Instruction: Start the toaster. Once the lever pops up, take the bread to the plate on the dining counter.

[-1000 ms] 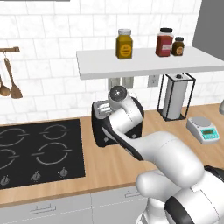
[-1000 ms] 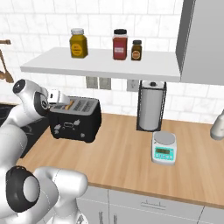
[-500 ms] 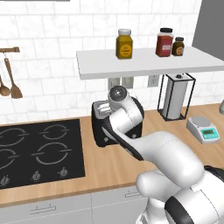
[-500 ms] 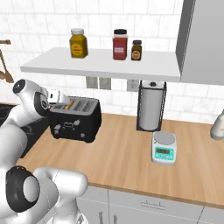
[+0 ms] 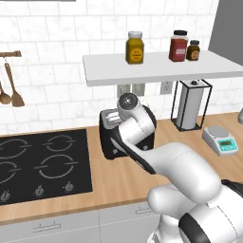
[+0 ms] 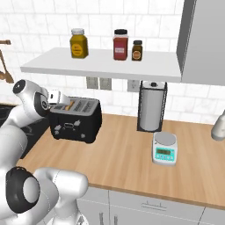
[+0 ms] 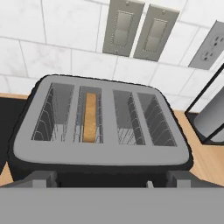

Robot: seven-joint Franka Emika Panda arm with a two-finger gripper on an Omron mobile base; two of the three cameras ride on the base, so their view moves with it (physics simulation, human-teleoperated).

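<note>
Nothing has shifted over the last second: the arm stays parked over the toaster [image 6: 75, 120], so the start looks unconfirmed and the carry to the plate is not yet begun. The bread [image 7: 90, 117] sits sunk in the second slot from the left, one slice among four slots. The gripper [image 7: 113, 183] hovers just above the toaster's front edge; its fingers are mostly cut off, so I cannot tell its state. Three jars stand on the shelf [image 6: 105, 65], one scale [image 6: 164, 148] on the tabletop [image 6: 132, 162].
</note>
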